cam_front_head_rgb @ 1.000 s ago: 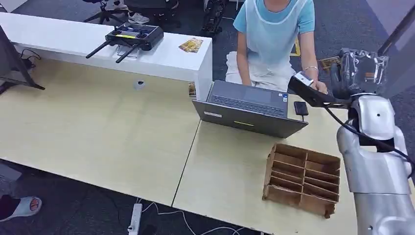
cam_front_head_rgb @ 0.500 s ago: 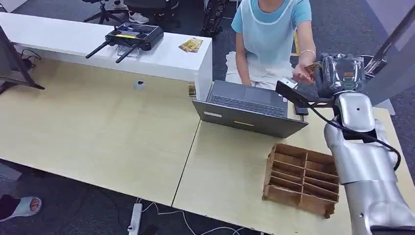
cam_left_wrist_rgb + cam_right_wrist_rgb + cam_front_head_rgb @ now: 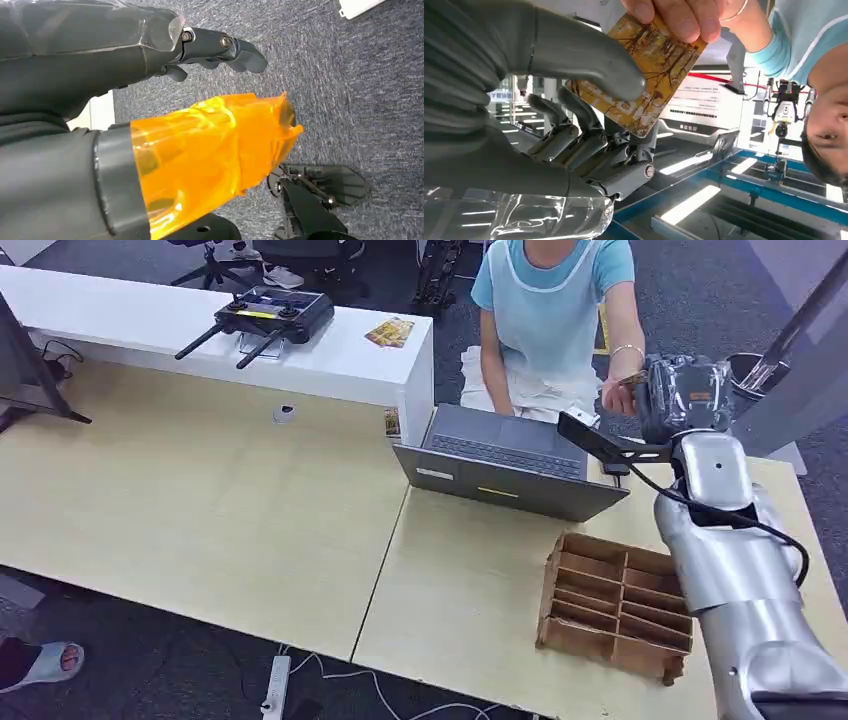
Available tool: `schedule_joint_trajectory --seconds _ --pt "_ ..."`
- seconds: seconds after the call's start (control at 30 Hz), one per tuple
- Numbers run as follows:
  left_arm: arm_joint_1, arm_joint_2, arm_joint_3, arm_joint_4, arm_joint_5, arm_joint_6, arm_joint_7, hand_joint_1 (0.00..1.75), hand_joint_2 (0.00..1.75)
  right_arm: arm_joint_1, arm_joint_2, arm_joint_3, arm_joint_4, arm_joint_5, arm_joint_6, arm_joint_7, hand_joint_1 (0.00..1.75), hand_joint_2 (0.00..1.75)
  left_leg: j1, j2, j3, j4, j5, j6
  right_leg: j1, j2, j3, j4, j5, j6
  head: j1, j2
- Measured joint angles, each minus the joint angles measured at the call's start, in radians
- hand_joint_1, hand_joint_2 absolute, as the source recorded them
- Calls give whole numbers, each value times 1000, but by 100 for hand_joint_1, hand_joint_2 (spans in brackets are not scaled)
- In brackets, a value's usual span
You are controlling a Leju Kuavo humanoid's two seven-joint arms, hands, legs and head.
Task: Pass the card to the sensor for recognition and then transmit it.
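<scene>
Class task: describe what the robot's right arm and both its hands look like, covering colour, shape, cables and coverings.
The right arm is rounded silver metal with a black cable looping beside it. The right hand has a thick grey thumb, darker fingers and clear plastic wrap. The left hand is dark grey, with orange film on its thumb.

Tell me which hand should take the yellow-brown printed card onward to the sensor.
Right. The right hand is raised at the person's hand, its thumb and fingers open around the yellow-brown printed card that the person holds. The left hand hangs over grey carpet, away from the card.
</scene>
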Motion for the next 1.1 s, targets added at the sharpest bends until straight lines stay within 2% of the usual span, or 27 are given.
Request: schedule_joint_trajectory --seconds 0.47,0.6,0.7,0.87,0.97,1.1 --pt "1 3 0 0 0 -6 12 0 0 10 0 0 18 -6 -13 2 0 175 0 0 0 0 0 0 0 0 0 0 0 0 0 0" --pt "1 3 0 0 0 -6 19 0 0 34 3 -24 -7 -76 -33 -17 0 175 0 0 0 0 0 0 0 0 0 0 0 0 0 0" --pt "2 3 0 0 0 -6 19 0 0 68 14 -67 -54 -162 -27 -68 0 175 0 0 0 0 0 0 0 0 0 0 0 0 0 0" --pt "2 3 0 0 2 -5 20 0 0 139 52 -161 -197 -322 13 -134 0 175 0 0 0 0 0 0 0 0 0 0 0 0 0 0" --pt "2 2 0 0 6 -4 20 0 0 196 100 -241 -337 -459 48 -172 0 175 0 0 0 0 0 0 0 0 -1 0 0 0 -1 0" --pt "6 2 0 0 2 -2 21 0 0 283 164 -330 -561 -567 40 -208 0 175 0 -2 -1 0 0 0 0 -1 -1 0 -1 0 0 0"
